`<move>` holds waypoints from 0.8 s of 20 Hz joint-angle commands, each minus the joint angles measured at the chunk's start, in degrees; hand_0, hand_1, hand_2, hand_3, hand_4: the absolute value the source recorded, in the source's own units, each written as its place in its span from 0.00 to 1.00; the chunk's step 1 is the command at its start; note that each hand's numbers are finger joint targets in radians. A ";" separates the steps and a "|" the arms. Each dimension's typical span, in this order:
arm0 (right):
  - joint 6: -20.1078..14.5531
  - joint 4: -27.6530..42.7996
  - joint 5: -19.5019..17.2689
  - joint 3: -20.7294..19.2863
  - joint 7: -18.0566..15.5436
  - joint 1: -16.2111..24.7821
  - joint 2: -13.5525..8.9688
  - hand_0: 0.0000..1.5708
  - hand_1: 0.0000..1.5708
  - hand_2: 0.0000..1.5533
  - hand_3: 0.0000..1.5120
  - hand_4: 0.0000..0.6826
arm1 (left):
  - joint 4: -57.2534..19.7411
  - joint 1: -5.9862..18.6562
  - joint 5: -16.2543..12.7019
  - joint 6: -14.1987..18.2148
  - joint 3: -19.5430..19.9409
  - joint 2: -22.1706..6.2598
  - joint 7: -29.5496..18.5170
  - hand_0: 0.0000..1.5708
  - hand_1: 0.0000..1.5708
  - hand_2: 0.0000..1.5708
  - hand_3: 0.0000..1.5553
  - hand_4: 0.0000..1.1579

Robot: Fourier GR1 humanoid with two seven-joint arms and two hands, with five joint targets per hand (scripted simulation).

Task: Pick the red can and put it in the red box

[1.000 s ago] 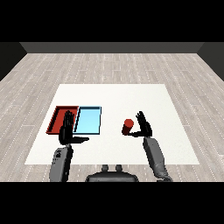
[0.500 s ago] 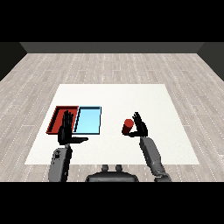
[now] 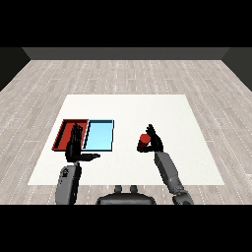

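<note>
Two trays and one can are what matter to us on the broad white table point(image 3: 197, 162), and we take them in order of size. Largest after the table are the shallow red rectangular tray point(image 3: 64, 134) and the light blue rectangular tray point(image 3: 100, 135), lying side by side on our left, their long edges touching, the red one the outer of the pair.

Next come our hands. Our left hand point(image 3: 74, 147) stands over the near edge of the red tray with fingers straight and thumb spread; it has hold of nothing. Our right hand point(image 3: 155, 141) is on the right half of the table, fingers raised and only gently bent, set against the right side of the can. We judge it open and not yet wrapped round, though the contact side is partly hidden from us.

Smallest is the small red cylindrical can point(image 3: 144, 141), upright, its long axis vertical, just left of our right palm and well apart from both trays.

So the can lies nearest our right hand, and the red tray lies away to the left, beyond the blue one. We reckon the coming carry must cross the blue tray.
</note>
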State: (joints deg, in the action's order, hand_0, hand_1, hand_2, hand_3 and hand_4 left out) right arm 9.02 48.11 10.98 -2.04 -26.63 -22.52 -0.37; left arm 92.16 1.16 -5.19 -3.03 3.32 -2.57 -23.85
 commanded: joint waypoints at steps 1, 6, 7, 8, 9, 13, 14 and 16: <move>1.52 -5.60 0.46 -2.02 -0.53 -4.77 -0.66 0.00 0.00 0.00 0.00 0.00 | -1.88 2.43 1.90 2.39 -1.17 1.47 0.22 0.00 0.00 0.00 0.00 0.00; -2.73 -8.98 1.87 3.83 -5.07 -3.64 0.35 0.00 0.00 0.00 0.00 0.00 | -2.14 -0.66 -1.03 -1.08 0.96 -0.26 -2.07 0.00 0.00 0.00 0.00 0.00; -0.05 -2.29 0.49 2.12 -1.14 -0.64 0.35 0.00 0.00 0.00 0.00 0.00 | 3.50 -2.77 0.43 -0.06 -1.40 0.30 1.50 0.00 0.00 0.00 0.00 0.00; 2.13 -10.48 0.06 -0.19 -4.83 -4.25 -0.72 0.00 0.00 0.00 0.00 0.00 | 0.49 -3.37 -1.00 -2.10 -0.20 -0.10 -2.29 0.00 0.00 0.00 0.00 0.00; -0.50 -9.99 3.10 1.52 -3.33 -7.14 0.35 0.00 0.00 0.00 0.00 0.00 | 3.13 -0.96 -0.33 0.66 0.31 -0.17 1.82 0.00 0.00 0.00 0.00 0.00; -3.21 -1.69 4.69 3.74 2.14 -3.80 0.36 0.00 0.00 0.00 0.00 0.00 | 0.12 0.39 1.28 1.69 -0.95 1.14 0.31 0.00 0.00 0.00 0.00 0.00; -1.40 -12.51 2.60 1.83 -3.14 -8.39 0.36 0.00 0.00 0.00 0.00 0.00 | -1.86 -1.32 0.68 -0.14 -0.43 0.76 -3.08 0.00 0.00 0.00 0.00 0.00; -4.36 -5.95 3.31 5.41 -0.56 -4.26 0.36 0.00 0.00 0.00 0.00 0.00 | -0.90 1.16 -0.98 -0.82 1.13 -0.68 -0.37 0.00 0.00 0.00 0.00 0.00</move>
State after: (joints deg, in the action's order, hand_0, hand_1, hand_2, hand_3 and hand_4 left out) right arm 6.66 38.98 14.29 1.15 -28.70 -29.03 -0.07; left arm 92.91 0.06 -5.52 -3.38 3.38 -2.51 -24.40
